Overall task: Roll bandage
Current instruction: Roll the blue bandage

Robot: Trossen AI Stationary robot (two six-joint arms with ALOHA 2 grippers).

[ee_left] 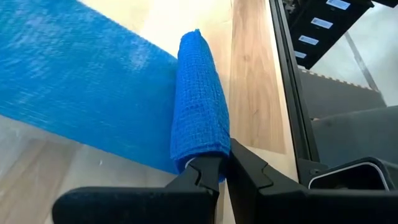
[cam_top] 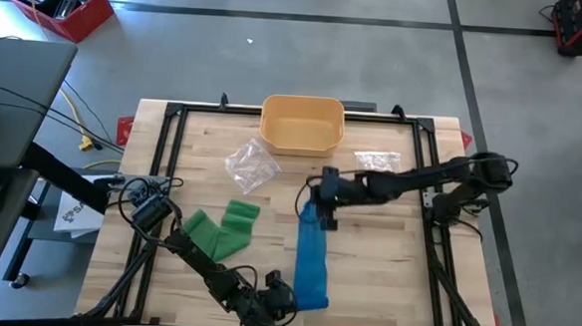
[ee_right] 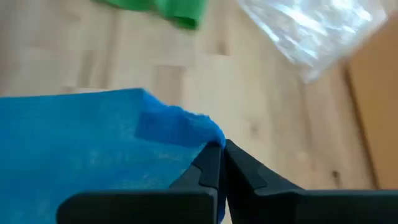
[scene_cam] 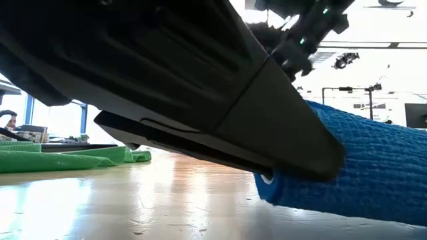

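A long blue bandage (cam_top: 312,256) is stretched between the two grippers, its far end held up off the wooden table (cam_top: 385,268), running from the middle of the table to its near edge. At the near end it is rolled up into a small roll (ee_left: 200,112). The left gripper (cam_top: 286,295) is down at that near edge, and its two dark fingers (ee_left: 202,177) are pressed together, pinching the end of the roll. The right gripper (cam_top: 320,210) reaches in from the right side to the far end of the bandage. Its fingers (ee_right: 208,168) are pressed together too, pinching the far corner of the blue cloth. A green bandage (cam_top: 225,229) lies crumpled on the table to the left of the blue one, well apart from it. Near the far edge of the table stands a tan bin (cam_top: 302,123); no things show inside it. A clear plastic bag (cam_top: 250,165) lies just in front of the bin toward the left, and another clear plastic bag (cam_top: 377,162) lies to the right of the bin. On the floor past the table, in the far left corner, is a red box (cam_top: 56,4) with some dark things in it.
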